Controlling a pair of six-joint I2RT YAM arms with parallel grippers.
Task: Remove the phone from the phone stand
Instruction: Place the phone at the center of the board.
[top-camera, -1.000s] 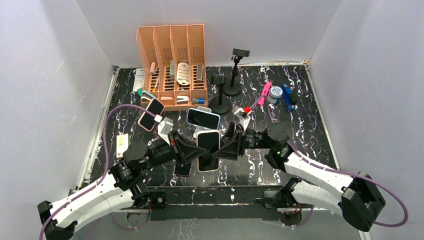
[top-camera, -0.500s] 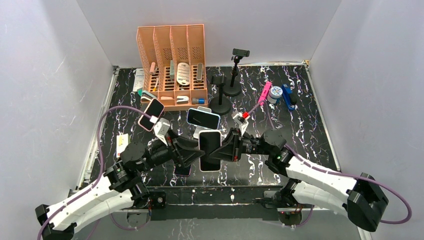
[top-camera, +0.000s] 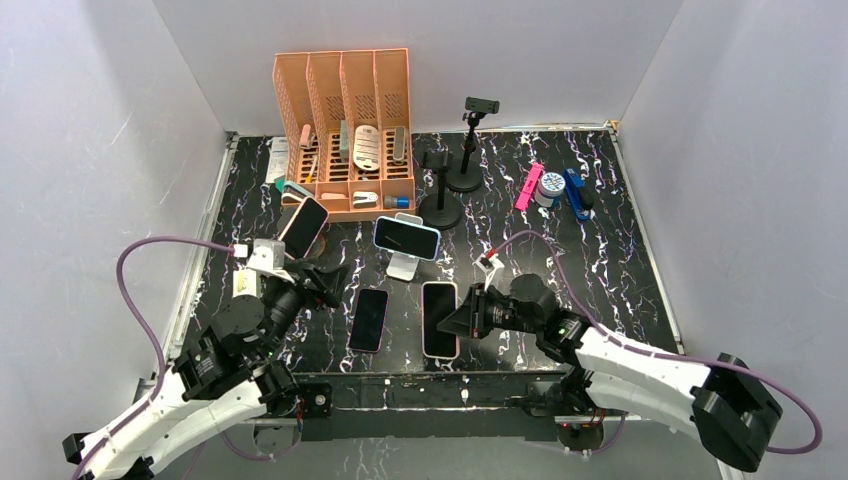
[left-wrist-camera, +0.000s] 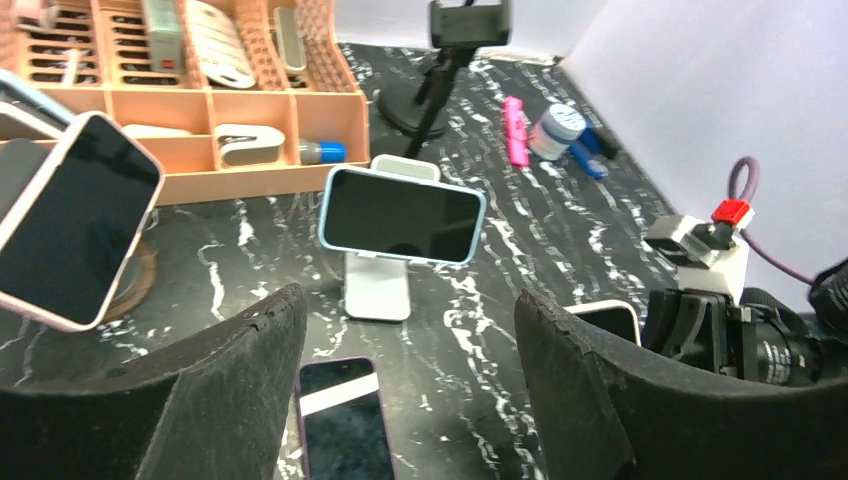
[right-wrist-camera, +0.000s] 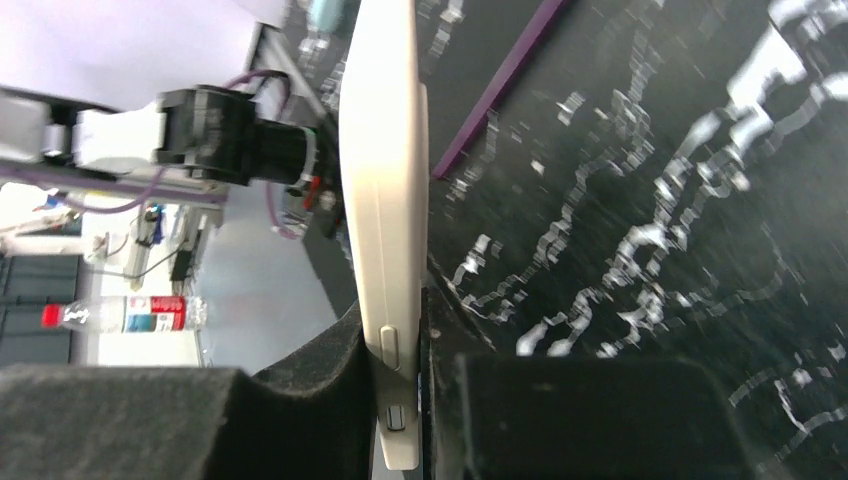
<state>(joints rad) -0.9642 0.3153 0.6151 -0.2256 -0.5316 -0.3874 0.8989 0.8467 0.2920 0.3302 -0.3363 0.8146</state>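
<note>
A white phone (top-camera: 440, 320) is seen clamped by its edge between the closed fingers of the right gripper (top-camera: 468, 313), low over the marbled table (top-camera: 600, 250) near its front edge. Whether it rests on the surface cannot be told. It is held apart from the white stand (top-camera: 403, 266), on which a blue-rimmed phone (top-camera: 406, 237) is propped. The left gripper (top-camera: 322, 284) is shown with fingers spread wide, nothing between them, beside a dark phone (top-camera: 368, 320) laid flat.
</note>
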